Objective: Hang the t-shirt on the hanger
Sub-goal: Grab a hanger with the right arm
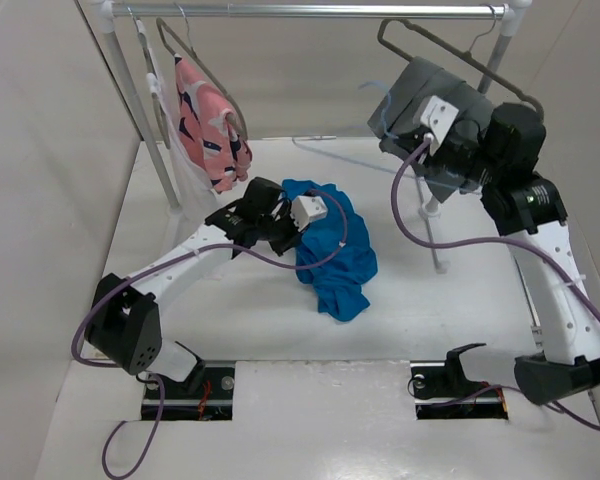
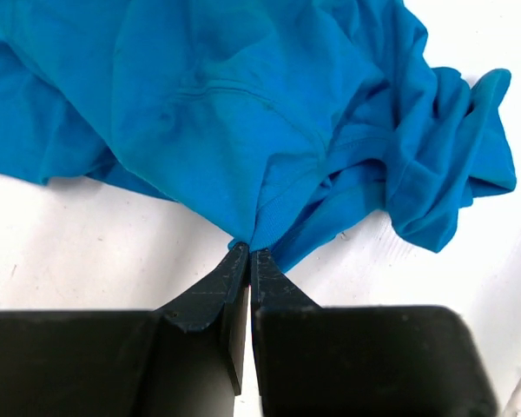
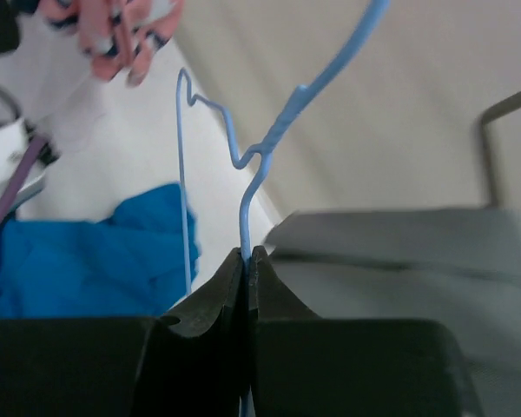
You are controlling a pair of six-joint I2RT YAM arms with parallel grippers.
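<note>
Left hand [image 2: 248, 252] pinched shut on a fold of the plain bright blue cloth t-shirt [image 1: 335, 250]. Shirt lies crumpled on the white table [image 1: 280, 400], in front of the white clothes rail [image 1: 310, 12]. Right hand [image 3: 246, 254] clamped on the thin light-blue wire hanger [image 3: 278, 137], below the rail's right end. Pink patterned garment [image 1: 208, 125] hangs at the rail's left end, grey garment [image 1: 420, 95] at its right.

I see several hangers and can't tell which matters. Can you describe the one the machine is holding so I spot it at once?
Start at the clothes rail along the back, then drop below its right end to the right arm's claw. It is shut on the hanger, a thin light-blue wire one. The hangers on the rail are thicker, grey-brown, and carry clothes.
</note>
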